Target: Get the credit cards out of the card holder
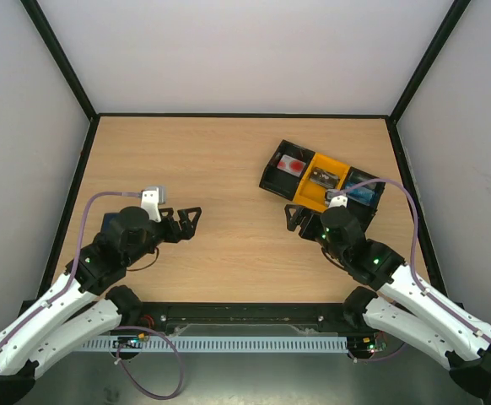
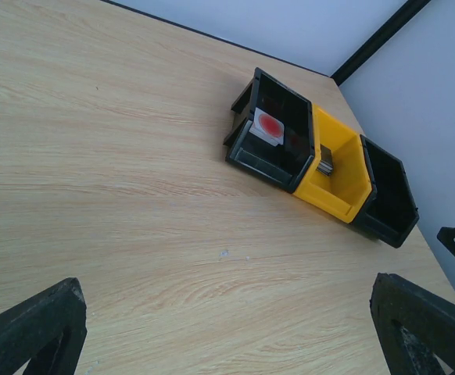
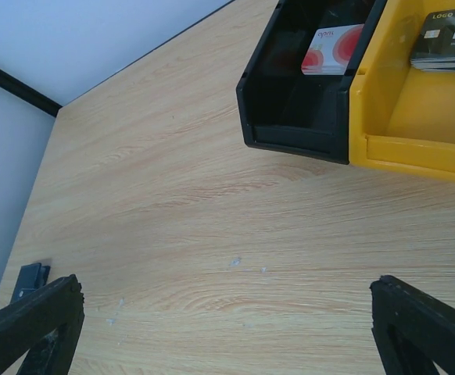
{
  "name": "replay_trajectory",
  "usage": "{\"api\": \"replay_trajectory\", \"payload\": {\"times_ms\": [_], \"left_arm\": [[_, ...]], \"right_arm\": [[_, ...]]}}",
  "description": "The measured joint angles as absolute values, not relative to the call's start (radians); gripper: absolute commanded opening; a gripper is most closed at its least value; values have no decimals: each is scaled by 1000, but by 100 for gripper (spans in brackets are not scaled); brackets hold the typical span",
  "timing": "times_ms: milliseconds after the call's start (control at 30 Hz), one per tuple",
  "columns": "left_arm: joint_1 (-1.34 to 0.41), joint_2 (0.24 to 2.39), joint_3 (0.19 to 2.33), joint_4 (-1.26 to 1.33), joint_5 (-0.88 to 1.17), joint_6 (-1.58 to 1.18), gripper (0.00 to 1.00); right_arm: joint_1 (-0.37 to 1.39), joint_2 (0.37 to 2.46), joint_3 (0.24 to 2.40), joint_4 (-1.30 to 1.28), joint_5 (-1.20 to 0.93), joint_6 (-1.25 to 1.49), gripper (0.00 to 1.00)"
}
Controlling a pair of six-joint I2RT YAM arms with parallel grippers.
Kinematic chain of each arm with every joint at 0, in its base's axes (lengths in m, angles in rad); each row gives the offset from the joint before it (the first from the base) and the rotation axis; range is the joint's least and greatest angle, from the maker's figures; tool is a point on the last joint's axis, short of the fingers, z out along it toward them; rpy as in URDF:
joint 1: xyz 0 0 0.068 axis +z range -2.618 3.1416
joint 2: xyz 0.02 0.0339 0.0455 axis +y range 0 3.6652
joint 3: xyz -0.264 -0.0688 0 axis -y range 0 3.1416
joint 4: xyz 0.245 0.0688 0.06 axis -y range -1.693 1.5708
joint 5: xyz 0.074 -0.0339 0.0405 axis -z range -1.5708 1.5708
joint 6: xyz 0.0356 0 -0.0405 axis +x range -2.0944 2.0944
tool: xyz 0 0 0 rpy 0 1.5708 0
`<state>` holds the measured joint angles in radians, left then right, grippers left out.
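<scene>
The pinkish-white credit card with a red spot (image 1: 292, 165) lies in the left black compartment of the tray (image 1: 272, 179); it also shows in the left wrist view (image 2: 269, 125) and the right wrist view (image 3: 331, 50). The black credit card (image 1: 323, 176) lies in the yellow middle compartment, also seen in the right wrist view (image 3: 446, 37). A blue thing (image 1: 364, 192) in the right black compartment looks like a blue card, partly hidden by a cable. My left gripper (image 1: 186, 223) is open and empty at mid-left. My right gripper (image 1: 304, 223) is open and empty just in front of the tray.
The black-and-yellow tray (image 2: 341, 195) stands at the back right, near the right wall. A small dark object (image 3: 30, 279) lies by the left wall; I cannot tell what it is. Black frame rails line the table's edges.
</scene>
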<state>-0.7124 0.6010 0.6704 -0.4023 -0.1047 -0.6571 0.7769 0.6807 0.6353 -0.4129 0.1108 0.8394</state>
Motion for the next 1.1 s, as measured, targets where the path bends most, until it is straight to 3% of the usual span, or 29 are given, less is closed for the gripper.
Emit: {"api": "replay_trajectory", "payload": {"times_ms": [300,633,1100], "left_arm": [[-712,617,666,-368,-138,-701,100],[-669,769,661,-387,-376,-881,99],[80,914,593,-389,-383,-1140,95]], "right_arm": [[777,681,631,-411,115,843,98],[777,666,611,-405,105,846,98],[776,646,591,-381,60,846,98]]}}
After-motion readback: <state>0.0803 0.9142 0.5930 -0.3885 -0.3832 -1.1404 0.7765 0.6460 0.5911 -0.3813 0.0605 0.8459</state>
